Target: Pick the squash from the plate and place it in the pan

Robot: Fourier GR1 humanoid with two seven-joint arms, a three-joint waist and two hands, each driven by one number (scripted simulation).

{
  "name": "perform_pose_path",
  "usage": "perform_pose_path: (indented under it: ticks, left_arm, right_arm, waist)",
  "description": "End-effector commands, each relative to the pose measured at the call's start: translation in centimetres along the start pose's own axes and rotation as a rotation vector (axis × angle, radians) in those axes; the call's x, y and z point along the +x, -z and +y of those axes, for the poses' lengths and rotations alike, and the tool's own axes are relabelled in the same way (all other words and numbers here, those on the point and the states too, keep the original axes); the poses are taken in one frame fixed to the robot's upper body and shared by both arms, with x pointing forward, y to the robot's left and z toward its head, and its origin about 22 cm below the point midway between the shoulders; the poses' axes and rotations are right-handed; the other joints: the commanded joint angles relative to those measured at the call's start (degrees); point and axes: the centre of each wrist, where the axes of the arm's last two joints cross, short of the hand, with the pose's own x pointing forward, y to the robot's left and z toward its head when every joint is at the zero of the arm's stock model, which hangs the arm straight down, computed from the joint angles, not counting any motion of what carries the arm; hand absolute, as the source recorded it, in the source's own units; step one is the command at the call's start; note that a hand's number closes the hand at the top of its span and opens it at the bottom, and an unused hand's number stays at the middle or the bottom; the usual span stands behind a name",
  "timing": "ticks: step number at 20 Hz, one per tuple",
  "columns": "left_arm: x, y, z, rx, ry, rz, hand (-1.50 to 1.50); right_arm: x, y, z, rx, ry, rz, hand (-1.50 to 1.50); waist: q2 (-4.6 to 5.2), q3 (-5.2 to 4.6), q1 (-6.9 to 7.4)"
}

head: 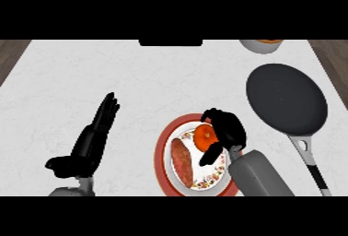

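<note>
The left hand (95, 133) is held above the worktop (102, 73) at the left, its fingers straight and holding nothing. On the plate (163, 152), a brown food item (181, 159) is lying beside the orange squash (202, 135), which the right hand (228, 129) is partly hiding, its fingers curling over the top and the thumb reaching down its side. At the right, the pan (285, 99) is sitting with its handle cut off at the lower edge, and a bowl (262, 45) is barely showing at the top.
</note>
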Motion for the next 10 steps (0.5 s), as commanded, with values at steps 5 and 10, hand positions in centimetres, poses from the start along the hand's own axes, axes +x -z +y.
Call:
perform_pose_path:
  ticks: [5, 10]
  left_arm:
    - [-0.9, -1.0, -1.9, -0.019, 0.004, 0.004, 0.0]
    - [0.0, 0.0, -1.2, -0.01, -0.019, 0.0, 0.0]
  right_arm:
    - [5.1, 0.9, -2.8, -0.258, 0.06, 0.197, 1.5]
    - [8.8, 0.7, -3.3, -0.441, 0.034, 0.31, 1.5]
  waist:
    - [0.64, 0.27, 0.85]
    - [0.51, 0.25, 1.0]
